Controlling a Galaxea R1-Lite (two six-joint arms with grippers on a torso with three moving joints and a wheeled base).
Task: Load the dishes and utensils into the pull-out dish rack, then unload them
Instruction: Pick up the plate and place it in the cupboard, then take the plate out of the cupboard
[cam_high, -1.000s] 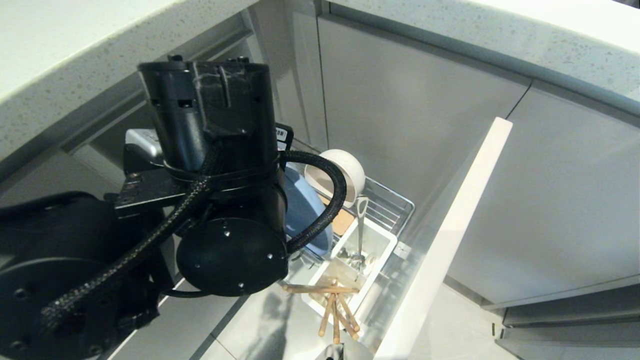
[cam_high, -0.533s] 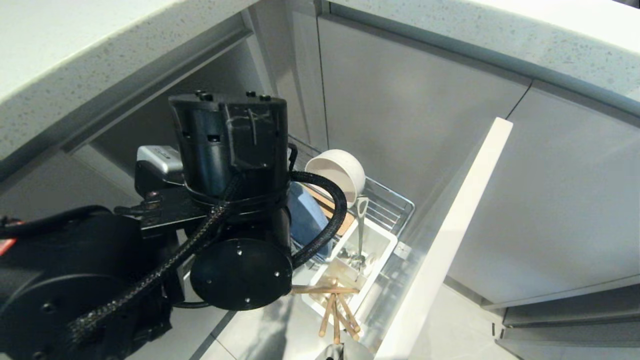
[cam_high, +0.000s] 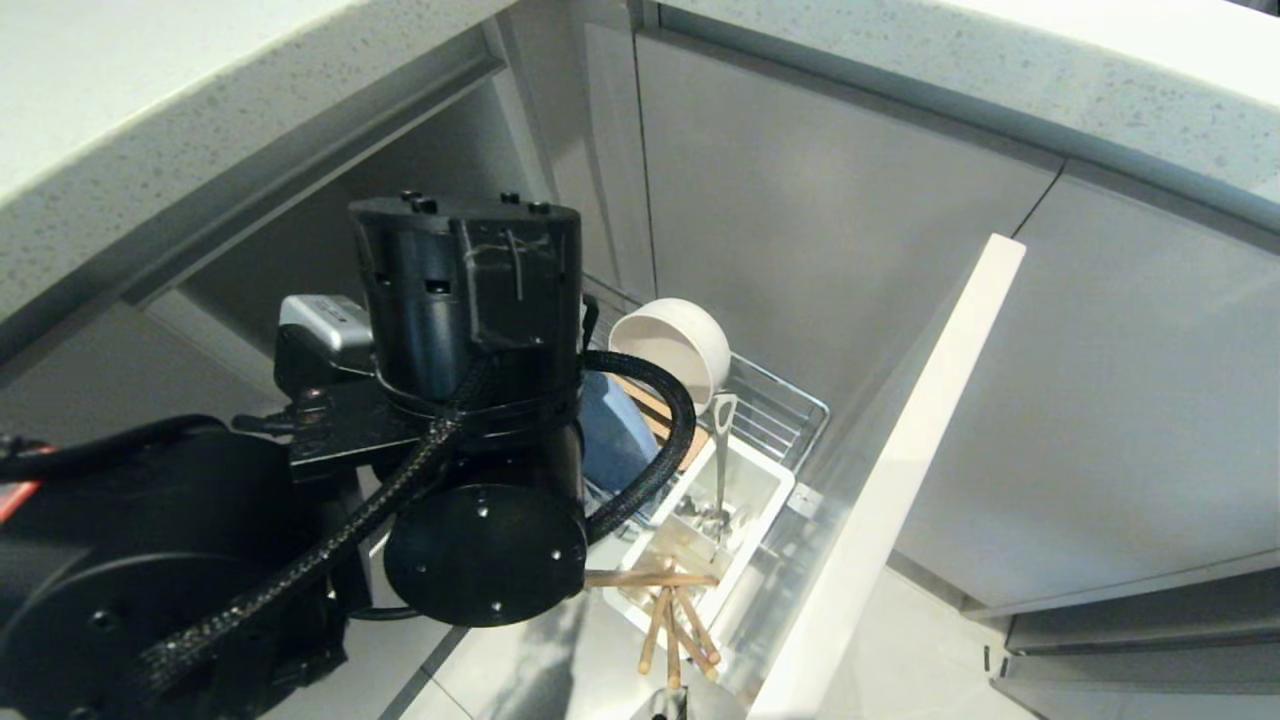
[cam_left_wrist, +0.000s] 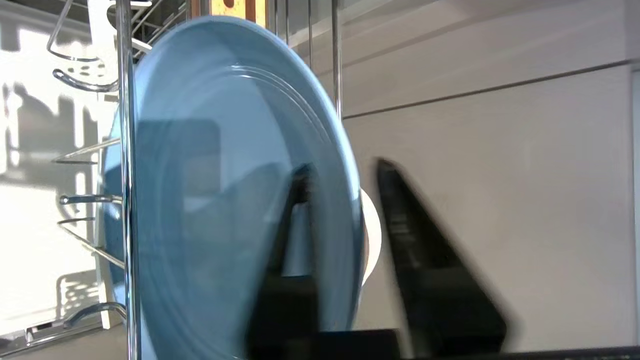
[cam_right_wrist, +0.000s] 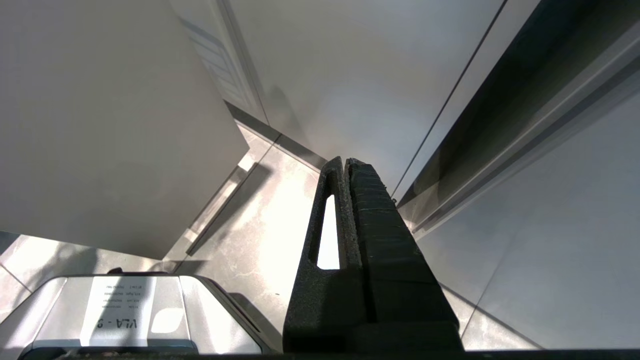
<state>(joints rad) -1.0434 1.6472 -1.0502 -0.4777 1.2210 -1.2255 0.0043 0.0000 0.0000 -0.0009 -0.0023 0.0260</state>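
Straddling the plate's (cam_left_wrist: 225, 200) rim, the left tool (cam_left_wrist: 345, 170) has its fingers parted, one on each face, no longer clamped. The plate stands on edge between the rack's (cam_high: 790, 405) pegs. At the plate's 1 o'clock in the head view the bowl (cam_high: 672, 352) lies tipped; spoon (cam_high: 720, 455) and chopsticks (cam_high: 670, 620) sit in the caddy (cam_high: 770, 490) at 5 o'clock. Right tool (cam_right_wrist: 345, 162) hangs closed, empty.

Blue plate (cam_left_wrist: 220, 165) is standing on edge between the chrome rack wires (cam_left_wrist: 125, 200). The left gripper (cam_left_wrist: 340, 180) has 1 finger on each side of the rim, spread a bit, the far finger (cam_left_wrist: 425, 260) clear of it.
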